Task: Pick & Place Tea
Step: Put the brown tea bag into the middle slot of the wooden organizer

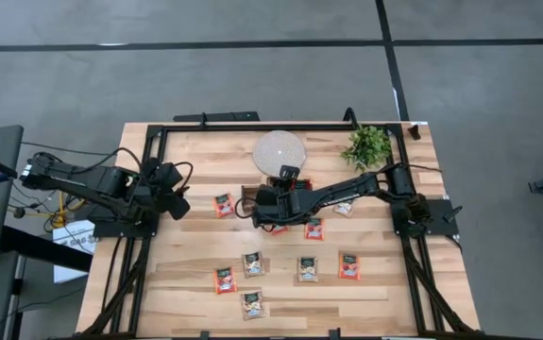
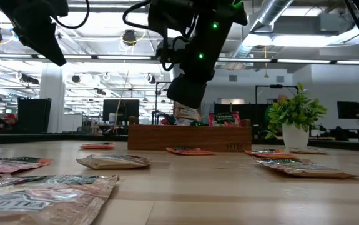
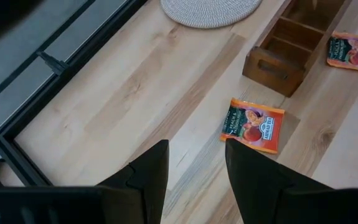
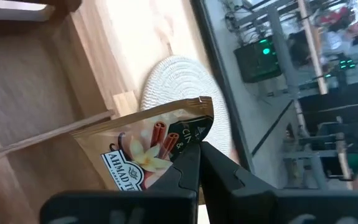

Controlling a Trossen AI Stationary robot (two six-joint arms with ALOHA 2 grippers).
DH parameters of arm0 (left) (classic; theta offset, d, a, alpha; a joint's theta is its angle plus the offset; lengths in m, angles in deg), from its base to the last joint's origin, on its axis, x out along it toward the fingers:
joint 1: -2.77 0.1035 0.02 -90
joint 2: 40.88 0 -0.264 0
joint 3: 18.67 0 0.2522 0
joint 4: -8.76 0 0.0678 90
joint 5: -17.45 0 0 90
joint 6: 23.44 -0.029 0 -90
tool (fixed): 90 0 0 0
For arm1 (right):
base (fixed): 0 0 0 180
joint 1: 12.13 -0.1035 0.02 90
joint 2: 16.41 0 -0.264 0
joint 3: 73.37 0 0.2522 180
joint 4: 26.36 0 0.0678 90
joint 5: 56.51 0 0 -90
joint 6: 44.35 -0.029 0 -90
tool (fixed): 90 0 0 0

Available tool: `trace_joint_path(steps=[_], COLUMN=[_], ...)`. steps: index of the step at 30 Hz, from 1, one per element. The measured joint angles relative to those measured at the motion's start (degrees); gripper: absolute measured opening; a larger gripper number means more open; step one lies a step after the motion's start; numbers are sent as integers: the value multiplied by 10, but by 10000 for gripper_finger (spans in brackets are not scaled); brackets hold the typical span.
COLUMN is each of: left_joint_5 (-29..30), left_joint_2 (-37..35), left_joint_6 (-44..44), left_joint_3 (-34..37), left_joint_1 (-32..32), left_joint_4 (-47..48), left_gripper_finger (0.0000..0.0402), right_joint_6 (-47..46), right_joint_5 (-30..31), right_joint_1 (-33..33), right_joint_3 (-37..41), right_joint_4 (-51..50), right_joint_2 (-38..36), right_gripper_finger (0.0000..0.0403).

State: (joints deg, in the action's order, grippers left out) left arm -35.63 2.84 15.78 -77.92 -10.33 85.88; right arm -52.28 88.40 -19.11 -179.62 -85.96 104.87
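A round white mat (image 1: 279, 151) and a small green plant (image 1: 366, 145) sit at the far side of the desk (image 1: 195, 236), with the wooden tray (image 2: 190, 135) just near of the mat and loose tea bags (image 1: 309, 269) lying all around it. The right end effector (image 4: 198, 148) is clenched on one tan tea bag (image 4: 147, 149) and holds it right over the tray. The left end effector (image 3: 196, 163) waits at the left side with its fingers apart, with a red tea bag (image 3: 253, 125) lying on the desk just beyond them.

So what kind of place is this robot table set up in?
Probably a robotics lab or open workshop floor. The low view shows exposed ceiling ducts and rows of strip lights over desks with monitors, and the high view shows a bare grey concrete floor around the wooden table.
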Motion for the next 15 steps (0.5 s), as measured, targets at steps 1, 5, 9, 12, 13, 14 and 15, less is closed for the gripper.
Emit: trace_joint_path(steps=[1,5,9,12,13,14,15], left_joint_5=[0,0,0,0,0,0,0], left_joint_2=[0,0,0,0,0,0,0], left_joint_6=[0,0,0,0,0,0,0], left_joint_3=[0,0,0,0,0,0,0], left_joint_1=[0,0,0,0,0,0,0], left_joint_4=[0,0,0,0,0,0,0], left_gripper_finger=[151,151,151,151,151,151,151], right_joint_6=[-1,-2,-2,-2,-2,-2,-2], right_joint_5=[-9,-46,-56,-55,-55,-55,-55], right_joint_1=[1,8,15,20,22,24,26], right_joint_3=[0,0,0,0,0,0,0], right_joint_4=[0,0,0,0,0,0,0], right_joint_2=[0,0,0,0,0,0,0], right_gripper_finger=[0,0,0,0,0,0,0])
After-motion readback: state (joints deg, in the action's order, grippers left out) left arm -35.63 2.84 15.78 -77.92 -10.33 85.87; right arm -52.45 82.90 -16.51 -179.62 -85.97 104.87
